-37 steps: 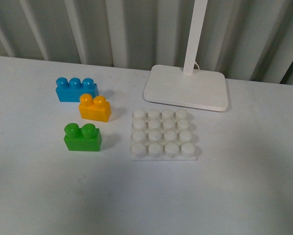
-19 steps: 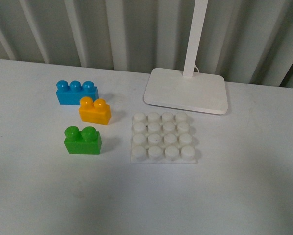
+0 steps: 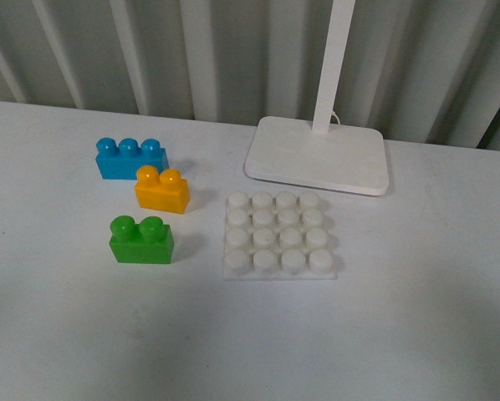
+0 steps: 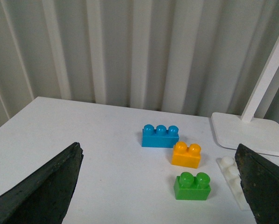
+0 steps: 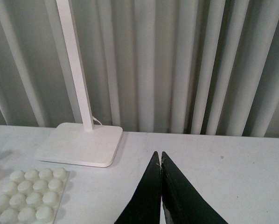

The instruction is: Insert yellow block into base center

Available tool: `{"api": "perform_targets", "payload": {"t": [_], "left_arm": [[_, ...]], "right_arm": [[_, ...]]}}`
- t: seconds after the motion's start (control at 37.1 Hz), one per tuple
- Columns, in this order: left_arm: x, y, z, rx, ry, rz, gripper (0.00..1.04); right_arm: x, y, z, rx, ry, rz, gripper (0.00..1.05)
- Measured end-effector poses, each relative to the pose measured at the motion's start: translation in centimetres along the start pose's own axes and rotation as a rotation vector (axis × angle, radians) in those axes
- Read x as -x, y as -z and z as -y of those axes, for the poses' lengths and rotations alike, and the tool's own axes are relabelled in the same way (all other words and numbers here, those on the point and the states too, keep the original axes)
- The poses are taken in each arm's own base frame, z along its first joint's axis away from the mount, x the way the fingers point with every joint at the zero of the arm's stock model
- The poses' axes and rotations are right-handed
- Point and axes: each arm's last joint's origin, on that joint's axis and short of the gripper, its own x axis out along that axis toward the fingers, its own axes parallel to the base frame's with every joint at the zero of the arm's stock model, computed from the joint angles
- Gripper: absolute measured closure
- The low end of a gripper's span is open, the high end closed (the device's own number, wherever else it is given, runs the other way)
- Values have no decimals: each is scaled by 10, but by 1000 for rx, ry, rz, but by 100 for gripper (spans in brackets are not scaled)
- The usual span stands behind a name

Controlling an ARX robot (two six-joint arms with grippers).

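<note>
The yellow block (image 3: 162, 190) stands on the white table between a blue brick and a green brick, just left of the base (image 3: 278, 234). The base is a white studded plate with nothing on it. Neither gripper appears in the front view. In the left wrist view my left gripper (image 4: 157, 149) is open, its dark fingers (image 4: 41, 191) spread wide and empty, with the yellow block (image 4: 186, 154) well ahead of them and the base (image 4: 229, 169) beside it. My right gripper (image 5: 158, 154) is shut on nothing, above bare table to the right of the base (image 5: 30, 196).
A blue three-stud brick (image 3: 130, 157) lies behind the yellow block and a green two-stud brick (image 3: 141, 240) in front of it. A white lamp foot (image 3: 318, 154) with its upright post stands behind the base. A corrugated grey wall closes off the table's far edge.
The whole front picture has slid slightly lower since one second ago. The blocks and the base keep the same places relative to each other.
</note>
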Motion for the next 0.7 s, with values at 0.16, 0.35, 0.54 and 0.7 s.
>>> {"api": "perform_targets", "payload": {"t": [0.16, 0.35, 0.54, 0.7], "left_arm": [[0, 0, 0, 0, 0, 0, 6], [0, 0, 0, 0, 0, 0, 6], [0, 0, 0, 0, 0, 0, 6], [-10, -1, 8, 137, 55, -213, 6]], "right_arm": [[11, 2, 0, 0, -2, -4, 104], [11, 3, 0, 0, -2, -6, 104], [11, 3, 0, 2, -2, -6, 76], [11, 3, 0, 2, -2, -6, 42]]}}
